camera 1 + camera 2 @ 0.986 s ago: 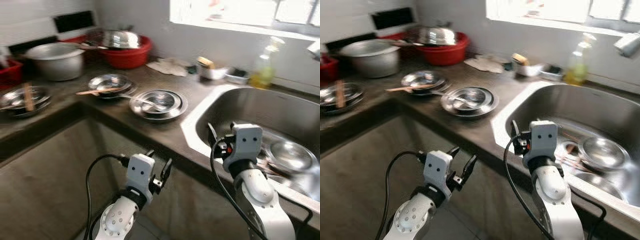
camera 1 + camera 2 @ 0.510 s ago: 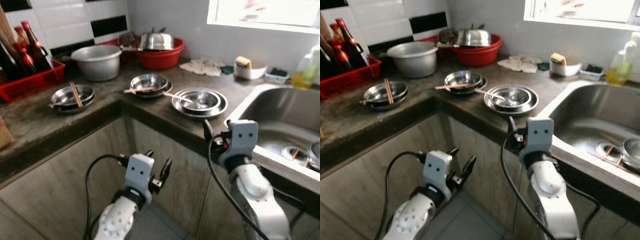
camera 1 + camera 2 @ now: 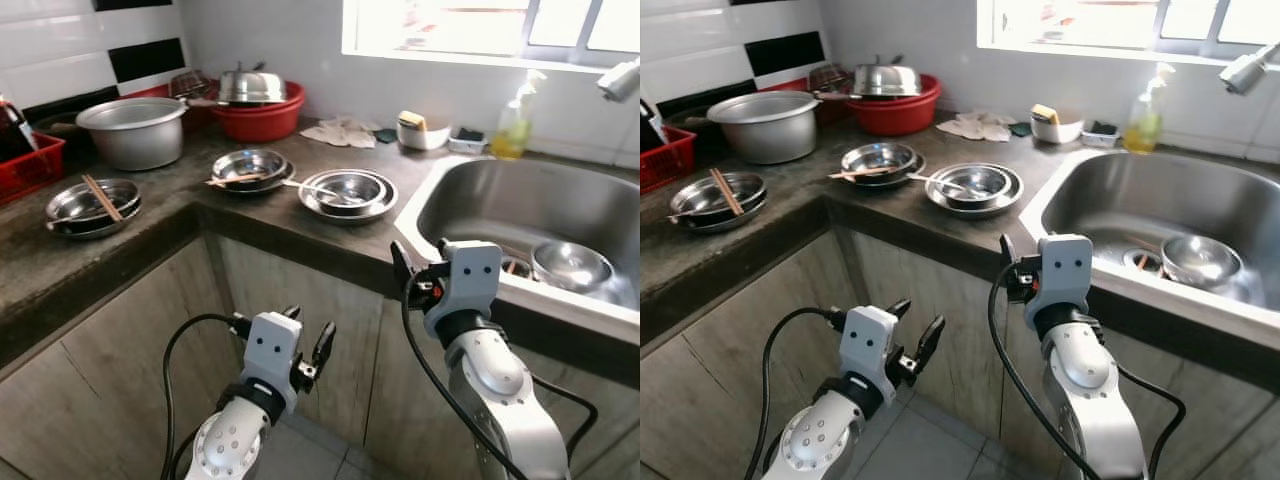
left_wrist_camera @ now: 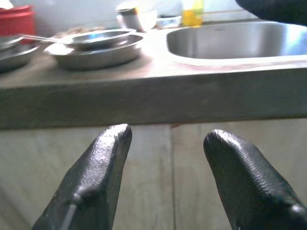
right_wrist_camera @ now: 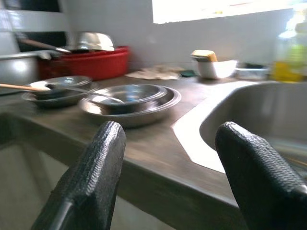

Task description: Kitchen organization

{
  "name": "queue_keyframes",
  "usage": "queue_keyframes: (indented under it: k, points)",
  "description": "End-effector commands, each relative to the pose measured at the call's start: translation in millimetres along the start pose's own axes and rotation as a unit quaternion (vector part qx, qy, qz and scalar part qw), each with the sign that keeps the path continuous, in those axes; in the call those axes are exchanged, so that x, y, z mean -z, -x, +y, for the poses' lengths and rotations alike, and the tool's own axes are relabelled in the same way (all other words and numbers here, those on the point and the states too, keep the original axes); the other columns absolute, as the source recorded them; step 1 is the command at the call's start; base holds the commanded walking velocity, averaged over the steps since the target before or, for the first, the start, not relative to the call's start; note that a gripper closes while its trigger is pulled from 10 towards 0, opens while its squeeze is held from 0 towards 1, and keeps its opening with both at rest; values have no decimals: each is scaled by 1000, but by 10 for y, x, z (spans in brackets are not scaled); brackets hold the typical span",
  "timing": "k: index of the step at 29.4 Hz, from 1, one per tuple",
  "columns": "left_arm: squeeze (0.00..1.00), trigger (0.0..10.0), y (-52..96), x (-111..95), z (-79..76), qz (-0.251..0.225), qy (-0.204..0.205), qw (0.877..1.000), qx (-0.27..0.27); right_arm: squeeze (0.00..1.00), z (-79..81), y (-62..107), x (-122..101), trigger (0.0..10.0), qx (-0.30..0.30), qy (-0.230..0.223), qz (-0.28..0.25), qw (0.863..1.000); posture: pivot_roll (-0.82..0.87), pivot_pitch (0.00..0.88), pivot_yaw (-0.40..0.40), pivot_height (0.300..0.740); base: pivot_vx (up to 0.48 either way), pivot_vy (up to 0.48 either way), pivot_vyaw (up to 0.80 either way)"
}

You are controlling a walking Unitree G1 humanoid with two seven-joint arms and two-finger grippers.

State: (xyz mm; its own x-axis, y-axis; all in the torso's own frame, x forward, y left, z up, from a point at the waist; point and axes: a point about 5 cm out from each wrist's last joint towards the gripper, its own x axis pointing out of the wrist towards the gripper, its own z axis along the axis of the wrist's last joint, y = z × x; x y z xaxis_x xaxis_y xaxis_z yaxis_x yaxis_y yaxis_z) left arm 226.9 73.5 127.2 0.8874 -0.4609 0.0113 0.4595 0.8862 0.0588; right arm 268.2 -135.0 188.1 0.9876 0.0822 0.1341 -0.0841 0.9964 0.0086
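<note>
Before me the dark counter (image 3: 300, 215) runs from the tiled corner to the steel sink (image 3: 520, 215), and the whole scene sits differently from half a second back: the view has swung right again, so the camera has moved, not the dishes. The red crate of bottles has slid almost out at the left edge, and the sink basin with its steel bowl (image 3: 571, 265) is back in sight.

My left gripper (image 3: 308, 345) hangs low in front of the cabinet doors, fingers spread wide and empty, the hand moving level. My right gripper (image 5: 165, 158) is raised to the counter edge beside the sink, fingers also well apart with nothing between them, facing the stacked steel plates (image 3: 347, 192) with a spoon lying across them.

Further left I see another bowl stack (image 3: 248, 167) and a third bowl with chopsticks (image 3: 92, 200) near the corner; a grey pot (image 3: 132, 130) and a red basin (image 3: 262, 112) stand behind.

I judge that nothing has been picked up yet: I am only settling my stance, and the nearest plates look like the first target for the right arm.
</note>
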Motion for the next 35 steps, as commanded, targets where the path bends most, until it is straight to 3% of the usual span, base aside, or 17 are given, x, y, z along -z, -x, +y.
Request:
queue_keyframes:
  k: [1,15,24,35]
  points:
    - [0,10000,4,-20,41,-1,-10,1000,-8,0,39,-13,-42,10000,-6,-7,-6,1000,-22,43,16,740,0,0,0]
    - [0,10000,-5,-34,54,-4,-14,1000,-14,0,65,-21,-33,10000,-14,-5,-5,1000,-22,35,15,740,0,0,0]
    - [0,10000,-24,-63,97,-14,-26,999,-28,0,125,-51,-51,10000,-33,15,-13,999,-20,26,12,740,0,0,713]
    - [0,10000,-37,-64,110,-19,-35,999,-32,0,116,-128,-135,10000,-44,34,-33,998,-23,16,11,740,360,0,0]
